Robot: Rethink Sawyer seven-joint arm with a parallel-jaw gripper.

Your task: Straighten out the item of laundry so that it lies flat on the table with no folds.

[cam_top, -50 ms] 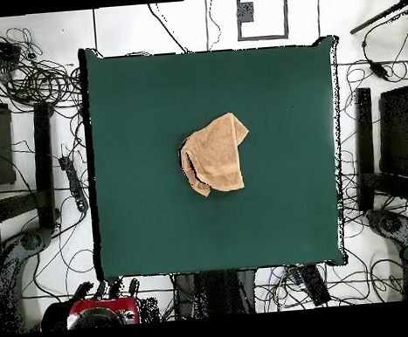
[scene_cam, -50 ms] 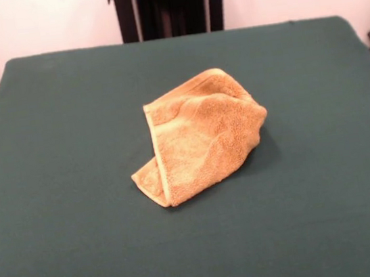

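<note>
The item of laundry (scene_cam, -50 ms: 198, 135) is an orange-tan terry towel lying crumpled near the middle of the table (scene_cam, -50 ms: 63, 195), which is covered in dark green cloth. It is folded over on itself, with a hemmed edge running down its left side and a tucked corner at the front left. From above, the item of laundry (cam_top, -50 ms: 214, 154) sits slightly up from the centre of the table (cam_top, -50 ms: 140, 207), bunched into an irregular shape. No gripper shows in the front view; the red open gripper (cam_top, -50 ms: 94, 313) appears at the bottom of the overhead view.
Green cloth surrounds the towel on all sides. Cables and black stands (cam_top, -50 ms: 44, 153) lie on the floor around the table. The dark pedestal (scene_cam, -50 ms: 169, 5) stands behind the far edge.
</note>
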